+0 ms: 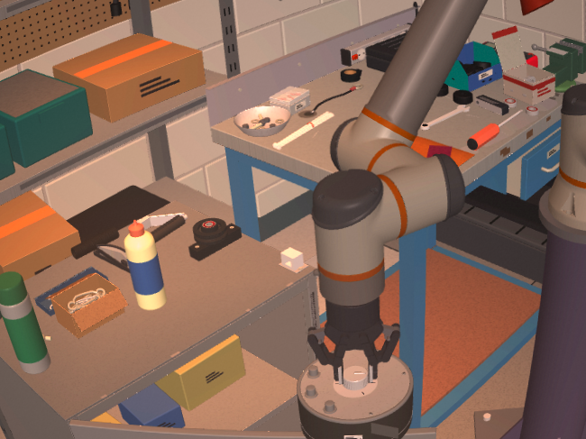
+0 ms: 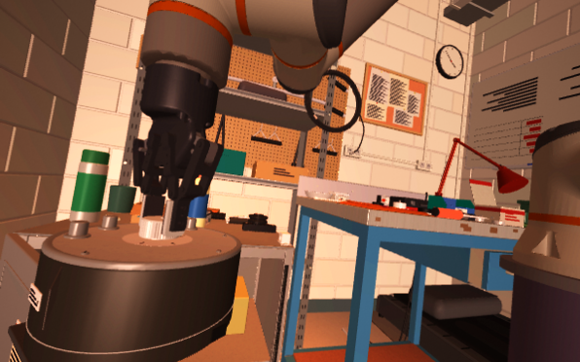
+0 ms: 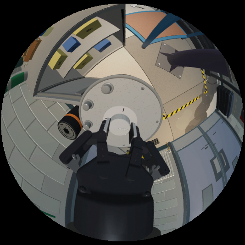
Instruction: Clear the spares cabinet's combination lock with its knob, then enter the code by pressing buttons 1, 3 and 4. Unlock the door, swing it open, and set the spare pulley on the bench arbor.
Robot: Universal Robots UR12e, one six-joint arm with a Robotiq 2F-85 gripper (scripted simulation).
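Note:
The white ribbed knob [image 1: 355, 378] [image 2: 152, 226] [image 3: 119, 125] sits in the middle of the round lock's face and is gripped by my closed gripper [image 1: 356, 374] [image 2: 163, 221] [image 3: 119, 128], which points straight down from above. The lock [image 1: 355, 400] [image 2: 131, 287] is a dark drum with a pale top plate. Four grey buttons [image 1: 313, 372] [image 3: 107, 88] stand along the plate's left rim. A dark pulley with an orange band [image 3: 69, 127] lies by the wall below the lock. The cabinet's door [image 3: 57, 93] stands swung out, showing its shelves.
The blue workbench [image 1: 391, 131] [image 2: 404, 219] stands right of the cabinet, strewn with tools. The cabinet top [image 1: 146, 283] carries a bottle [image 1: 144, 266], a green flask [image 1: 22, 322] and boxes. A dark pedestal [image 1: 557, 263] rises at the right edge. Yellow and blue boxes [image 3: 68, 52] fill the cabinet shelves.

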